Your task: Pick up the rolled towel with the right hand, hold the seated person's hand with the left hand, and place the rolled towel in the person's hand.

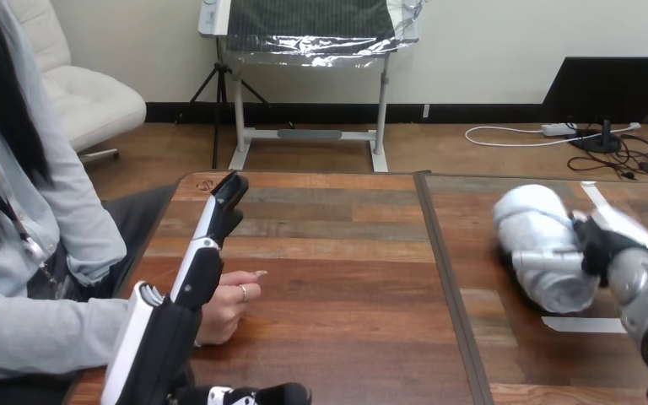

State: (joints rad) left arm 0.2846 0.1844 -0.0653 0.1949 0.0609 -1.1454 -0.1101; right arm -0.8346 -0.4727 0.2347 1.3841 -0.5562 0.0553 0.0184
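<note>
The rolled towel [533,221], a white roll, lies on the right half of the table [346,253]. My right hand [601,245] reaches in from the right and is on the roll, with a white finger curled across its middle. My left hand [192,283] stands at the table's left edge, its fingers straight and pointing away from me. The person's hand [229,302] rests loosely curled on the table just right of those fingers, touching or partly behind them. My left thumb [257,393] lies below the person's hand, apart from it.
Strips of white tape [586,324] mark the table near the towel. A dark seam [443,270] splits the table into two halves. The person sits at the left edge, with a grey sleeve [42,329] along the table's near left corner.
</note>
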